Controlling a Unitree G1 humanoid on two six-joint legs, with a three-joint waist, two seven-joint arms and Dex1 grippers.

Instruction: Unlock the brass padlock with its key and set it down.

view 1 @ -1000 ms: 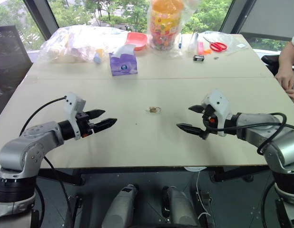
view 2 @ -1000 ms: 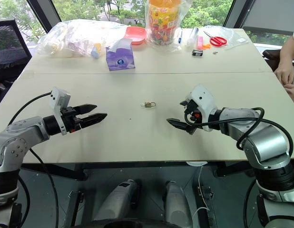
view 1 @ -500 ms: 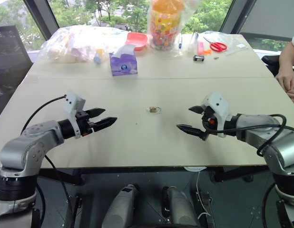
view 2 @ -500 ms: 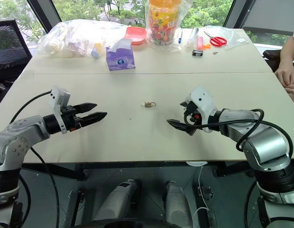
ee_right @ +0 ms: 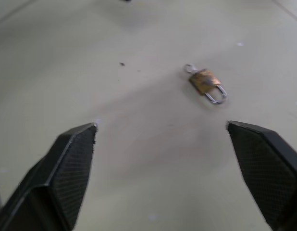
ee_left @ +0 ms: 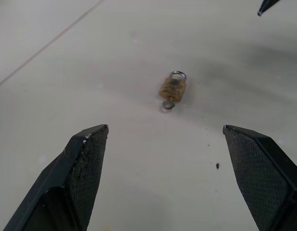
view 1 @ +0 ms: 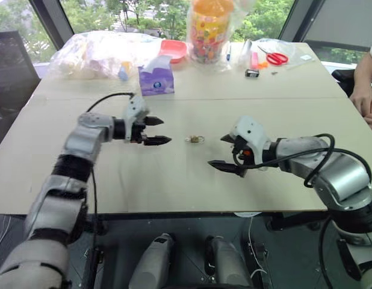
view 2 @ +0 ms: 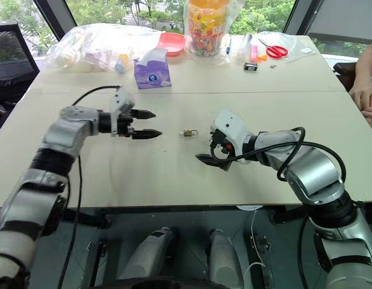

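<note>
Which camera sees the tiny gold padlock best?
The left wrist view: the brass padlock lies sharp and near, shackle and key ring clear. The right wrist view shows it blurrier; both eye views show just a small speck on the table.

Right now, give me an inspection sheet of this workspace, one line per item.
Surface: pale table, seam running across its middle.
Job's things: brass padlock lying flat mid-table, untouched; a small ring at its base, the key itself too small to tell.
Clutter: along the far edge, purple tissue box, plastic bags, red bowl, orange jar, red scissors, small black clip.
Grippers: left pincer open, left of the padlock; right pincer open, right of it; both empty.
Cables: black cable looping over the left arm, black cables around the right forearm.
Surroundings: windows with greenery, a person's hand at the table's right edge.
</note>
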